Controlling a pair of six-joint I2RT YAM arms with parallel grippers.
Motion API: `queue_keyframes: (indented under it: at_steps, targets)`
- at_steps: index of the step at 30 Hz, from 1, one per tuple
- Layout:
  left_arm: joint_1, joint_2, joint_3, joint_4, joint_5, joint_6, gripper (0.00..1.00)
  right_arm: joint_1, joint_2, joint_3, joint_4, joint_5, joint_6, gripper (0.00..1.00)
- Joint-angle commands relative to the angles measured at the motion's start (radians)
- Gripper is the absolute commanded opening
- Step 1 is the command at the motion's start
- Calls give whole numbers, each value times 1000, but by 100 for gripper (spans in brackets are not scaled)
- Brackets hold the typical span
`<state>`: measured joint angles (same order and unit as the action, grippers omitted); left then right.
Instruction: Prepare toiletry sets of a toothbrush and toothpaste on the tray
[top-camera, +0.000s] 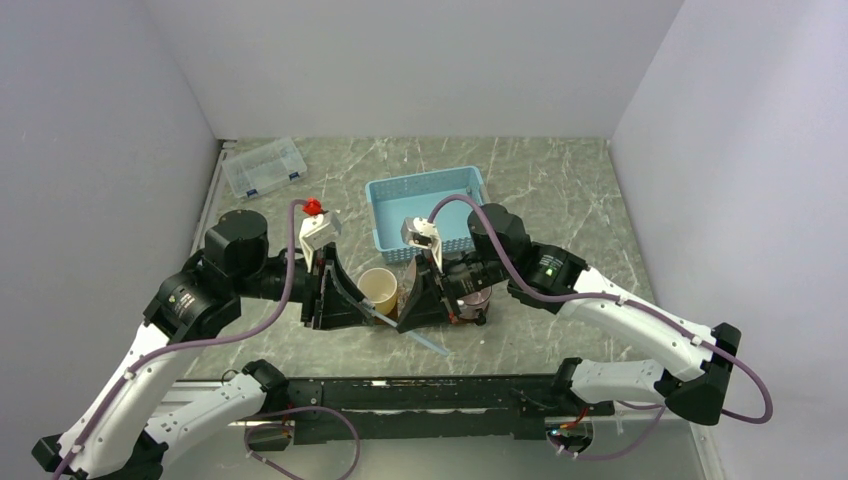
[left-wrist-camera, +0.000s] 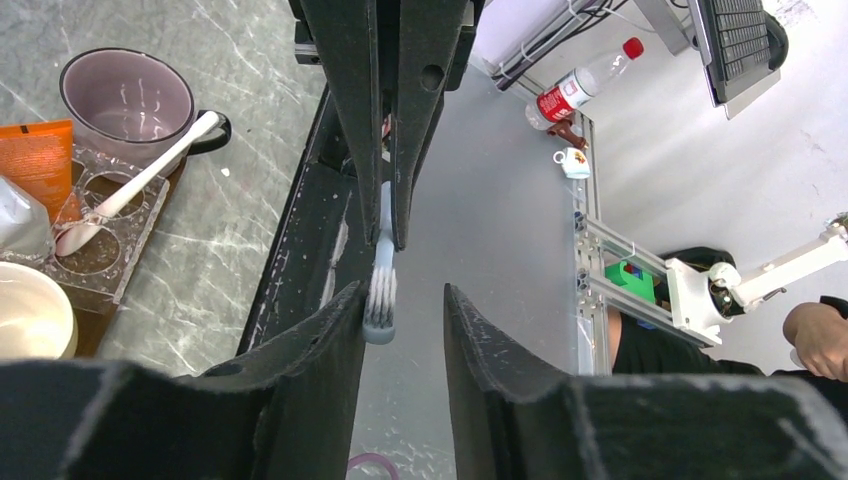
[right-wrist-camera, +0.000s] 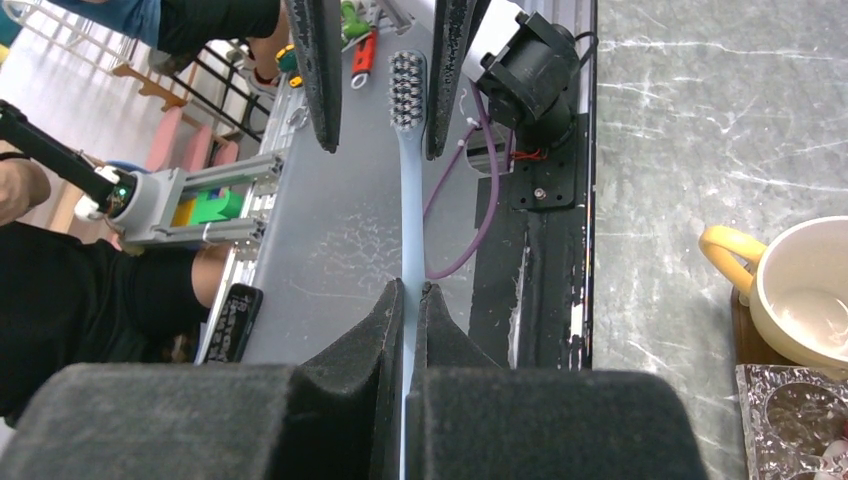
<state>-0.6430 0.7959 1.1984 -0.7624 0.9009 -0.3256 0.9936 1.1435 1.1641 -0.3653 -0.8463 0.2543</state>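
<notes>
Pale-blue toothbrush (right-wrist-camera: 409, 190) hangs in mid-air between the 2 arms, near the front edge of the table (top-camera: 560, 180) and off the tray (right-wrist-camera: 747, 335). Its handle is clenched in the right gripper (right-wrist-camera: 411, 290). The left gripper (left-wrist-camera: 402, 295) has its jaws parted around the bristle head. 1 finger (left-wrist-camera: 320, 340) lies against the bristles and the other stands clear, so that side has no grip.

Findings at the tray, from the left wrist view:
- A clear holder (left-wrist-camera: 100, 235) and a cream mug (left-wrist-camera: 30, 310) sit on the brown board.
- A purple mug (left-wrist-camera: 127, 95) stands at the holder's far end. Whether it rests on the tray cannot be told.
- A white spoon (left-wrist-camera: 150, 165) lies from the purple mug's rim down onto the holder.
- An orange tube (left-wrist-camera: 35, 160) stands at the holder's edge, with a crumpled foil item (left-wrist-camera: 18, 225) just beside it. The foil item cannot be identified.

Assessment: No set is gathered yet: the orange tube is at the tray, but no toothbrush is. The pale-blue toothbrush appears to be mid hand-over and counts as not delivered. The orange tube is there to pair with it. The basket (top-camera: 425, 205) is too small in view to show its contents.

Outstanding, by judgement:
- Secure the left grip and free the right.
- Set the toothbrush on the tray.
- Pair the orange tube with it.
</notes>
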Motion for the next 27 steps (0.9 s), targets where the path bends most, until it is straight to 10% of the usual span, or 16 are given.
queue_keyframes:
  at_steps: [1, 12, 18, 22, 27]
  targets:
    - [4, 0, -9, 23, 13, 19, 37, 6, -27, 10, 31, -7, -3, 0]
    - [4, 2, -25, 40, 5, 6, 2, 17, -33, -10, 25, -11, -8, 0]
    - [3, 9, -25, 44, -2, 6, 0, 20, -31, -15, 8, -1, -22, 0]
    - [4, 17, -19, 35, -28, 16, 0, 21, -50, -25, -10, 45, -35, 36]
    - [3, 34, -8, -14, -80, 48, 0, 20, -112, -14, -76, 213, -69, 49]
